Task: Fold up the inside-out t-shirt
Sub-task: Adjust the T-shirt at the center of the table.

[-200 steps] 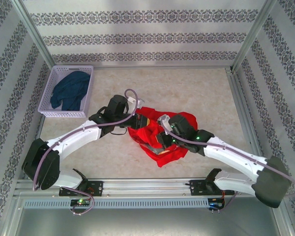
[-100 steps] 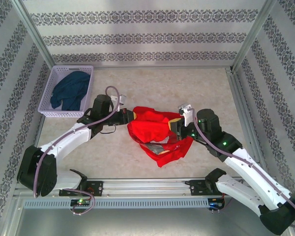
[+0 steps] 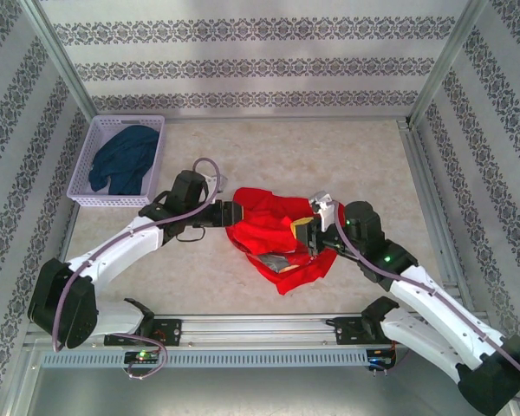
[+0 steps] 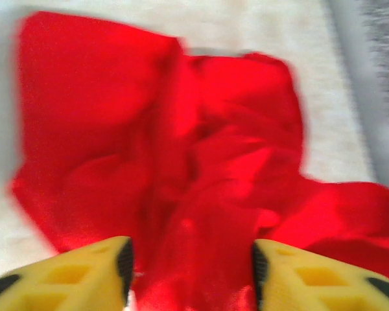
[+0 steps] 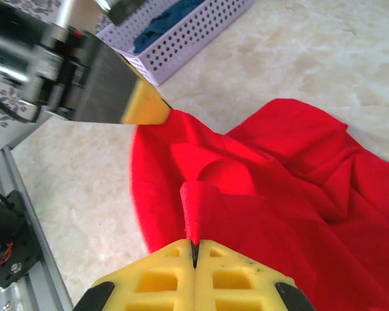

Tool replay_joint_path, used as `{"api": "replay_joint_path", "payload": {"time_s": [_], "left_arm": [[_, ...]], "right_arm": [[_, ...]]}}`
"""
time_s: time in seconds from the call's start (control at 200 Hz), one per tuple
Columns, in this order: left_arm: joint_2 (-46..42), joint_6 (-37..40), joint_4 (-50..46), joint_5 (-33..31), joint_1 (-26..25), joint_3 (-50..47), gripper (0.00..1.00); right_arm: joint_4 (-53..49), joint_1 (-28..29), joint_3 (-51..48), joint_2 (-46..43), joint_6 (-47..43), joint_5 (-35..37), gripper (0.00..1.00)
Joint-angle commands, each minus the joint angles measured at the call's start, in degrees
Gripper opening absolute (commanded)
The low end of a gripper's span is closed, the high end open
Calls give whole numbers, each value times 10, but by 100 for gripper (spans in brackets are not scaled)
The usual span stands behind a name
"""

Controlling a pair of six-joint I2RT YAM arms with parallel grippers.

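Two arms meet over the inside-out t-shirt (image 3: 267, 227), which lies crumpled in a loose red heap on the bench (image 3: 347, 156), near the middle and slightly towards the near edge. Plain red fabric faces up over most of the heap; a patch of lighter print is seen at its near side in the top view.

Left tool (image 3: 233, 211): held well above the bench at the left edge of the heap. In the left wrist view its two yellow fingers (image 4: 84, 275) are set well apart, with bunched red cloth lying between them and beyond them; no pinch on the cloth is seen, so this tool is taken as open.

Right tool (image 5: 194, 251): placed at the right side of the heap. Its yellow fingers are pressed together, and a small peak of red fabric is clamped between the tips and drawn up from the folds around it.

Far left corner of the bench: a white perforated basket (image 3: 84, 165) is set against the patterned wall, well apart from the t-shirt, and a dark navy garment (image 3: 126, 158) is piled inside it. The left wrist view is blurred, so finer detail of the cloth there cannot be told.
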Motion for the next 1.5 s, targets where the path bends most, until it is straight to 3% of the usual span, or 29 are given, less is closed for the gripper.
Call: {"api": "replay_joint_path", "payload": {"time_s": [0.0, 0.295, 0.42, 0.655, 0.784, 1.084, 1.219, 1.494], "left_arm": [[3, 46, -114, -154, -11, 21, 61], [-33, 106, -87, -162, -105, 58, 82], [22, 145, -117, -127, -136, 118, 88], [154, 215, -214, -160, -177, 221, 88], [204, 227, -242, -182, -182, 259, 75], [162, 199, -180, -214, -179, 267, 14], [95, 181, -142, -187, -165, 246, 5], [-21, 165, -106, -144, -123, 229, 1]], "right_arm": [[40, -7, -29, -29, 0, -37, 0], [38, 3, -67, -40, 1, -56, 0], [36, 11, -67, -40, -2, -46, 0], [29, 12, -63, -39, -6, -41, 0], [25, 12, -62, -40, -10, -38, 0], [15, 10, -53, -52, -14, -4, 0], [21, 9, -29, -56, -3, 32, 0], [15, -7, 60, -24, 12, 100, 0]]}}
